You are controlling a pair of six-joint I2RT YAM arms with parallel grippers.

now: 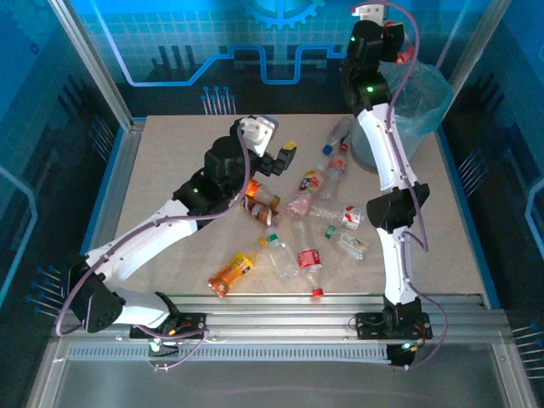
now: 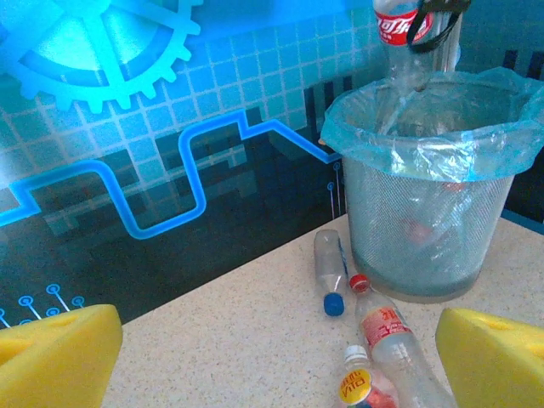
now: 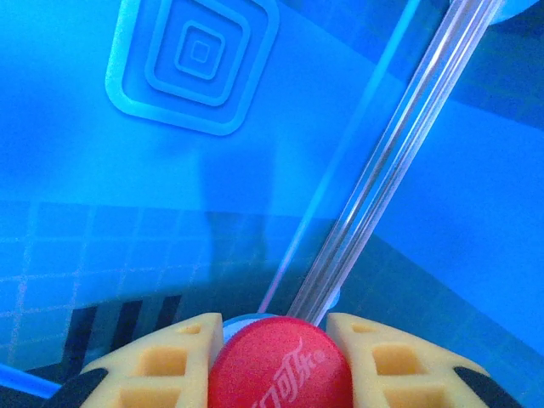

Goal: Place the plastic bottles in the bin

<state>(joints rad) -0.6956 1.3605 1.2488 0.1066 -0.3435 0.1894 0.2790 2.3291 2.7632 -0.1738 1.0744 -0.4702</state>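
The bench (image 1: 170,183) is strewn with roughly ten plastic bottles (image 1: 310,257), so most of the work is judged outstanding. Above the bin (image 2: 399,229), one red-capped bottle (image 2: 406,34) is gripped by the right hand (image 3: 279,353), unreleased. The left hand (image 2: 280,340) is held wide open, empty.

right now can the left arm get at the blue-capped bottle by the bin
Probably yes: the left gripper is open and pointed toward the blue-capped bottle lying beside the bin, with bare table in front of it.
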